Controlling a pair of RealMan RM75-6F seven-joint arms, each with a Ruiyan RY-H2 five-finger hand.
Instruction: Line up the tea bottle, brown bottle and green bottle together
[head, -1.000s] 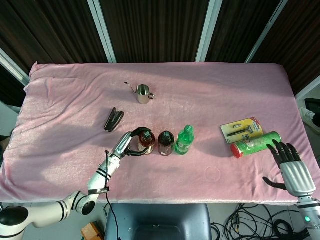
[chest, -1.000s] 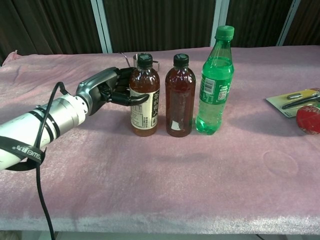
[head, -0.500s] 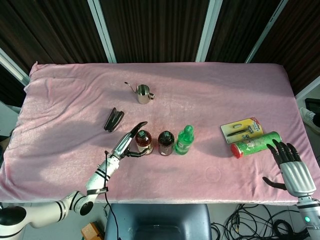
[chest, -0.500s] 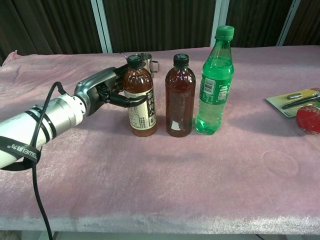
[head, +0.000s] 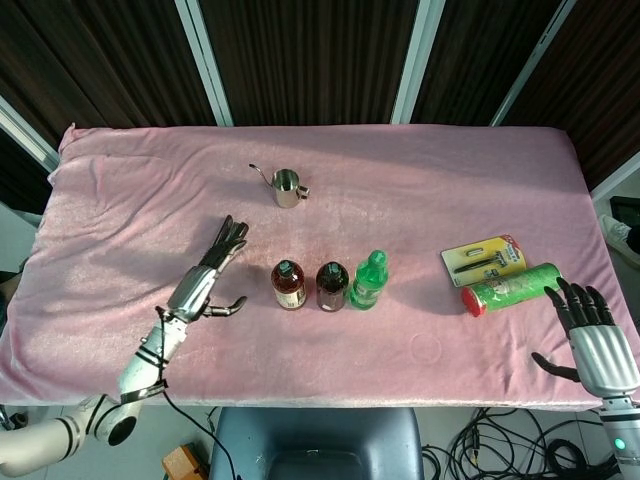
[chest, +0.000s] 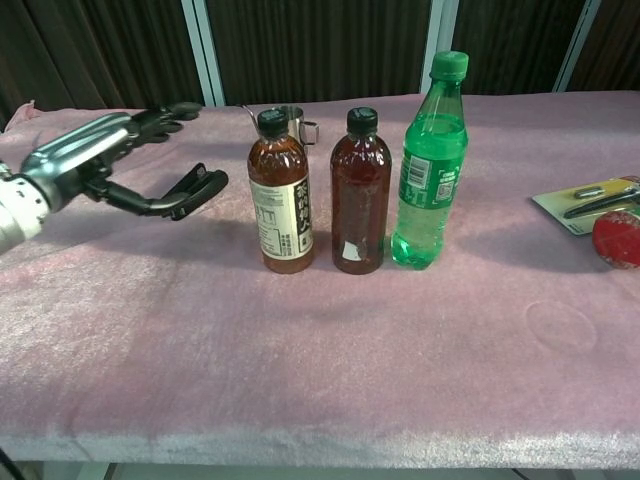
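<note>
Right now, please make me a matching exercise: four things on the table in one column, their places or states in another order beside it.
1. tea bottle
2. green bottle
3. left hand
4. steel cup

a. behind the row
b. right end of row
c. open, touching nothing
d. left end of row

Pairs: 1-d, 2-b, 3-c, 4-a

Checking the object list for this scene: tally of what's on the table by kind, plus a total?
Bottles: 3 - tea bottle, brown bottle, green bottle
Metal cups: 1 - steel cup
Green canisters: 1 - canister lying on its side
Carded packs: 1 - yellow pack
Dark folded items: 1 - black item
Total: 7
</note>
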